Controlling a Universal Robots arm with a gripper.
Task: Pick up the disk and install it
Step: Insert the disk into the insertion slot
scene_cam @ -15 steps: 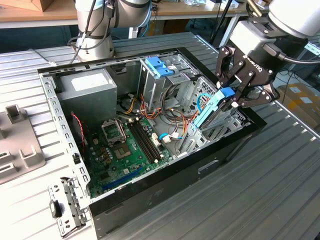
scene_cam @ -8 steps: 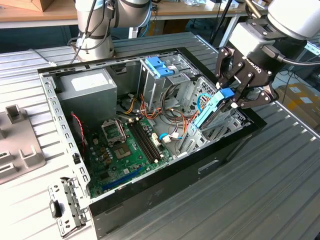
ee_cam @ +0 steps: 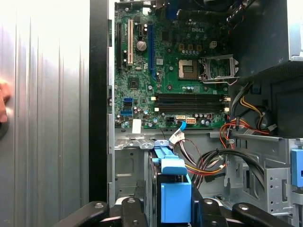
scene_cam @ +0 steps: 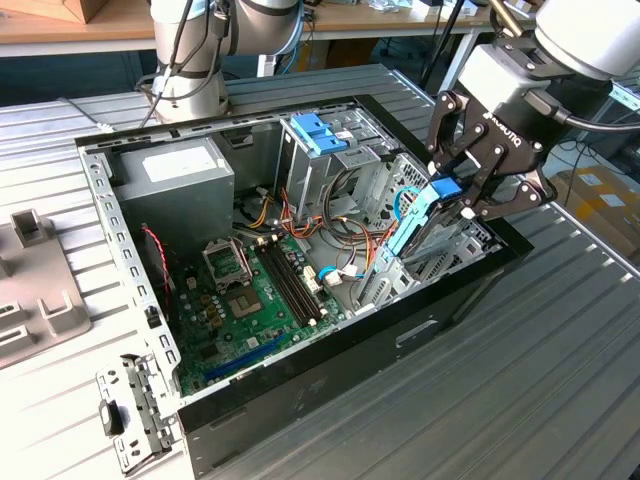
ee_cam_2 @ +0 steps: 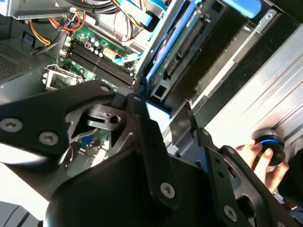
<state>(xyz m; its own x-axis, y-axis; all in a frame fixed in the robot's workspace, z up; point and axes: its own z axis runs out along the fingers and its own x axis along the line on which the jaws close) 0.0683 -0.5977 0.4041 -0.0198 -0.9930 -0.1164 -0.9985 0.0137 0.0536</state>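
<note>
The disk (scene_cam: 418, 228), a dark body in a light-blue carrier with a brighter blue end tab, stands tilted on edge. Its lower end is down in the metal drive bay (scene_cam: 440, 262) at the side of the open computer case (scene_cam: 330, 370) on the exterior view's right. My black gripper (scene_cam: 452, 196) is part open around the disk's upper end at the blue tab. In the first wrist view the blue tab (ee_cam: 174, 193) sits between the fingers (ee_cam: 204, 210). In the second wrist view the disk (ee_cam_2: 176, 43) runs away from the black finger linkage (ee_cam_2: 142, 123).
Inside the case lie the green motherboard (scene_cam: 250, 300), a grey power supply (scene_cam: 176, 176), a tall metal cage with a blue latch (scene_cam: 320, 135), and loose cables (scene_cam: 345, 215). A person's hand (ee_cam_2: 258, 158) rests by the case. A loose metal bracket (scene_cam: 130, 412) lies on the table.
</note>
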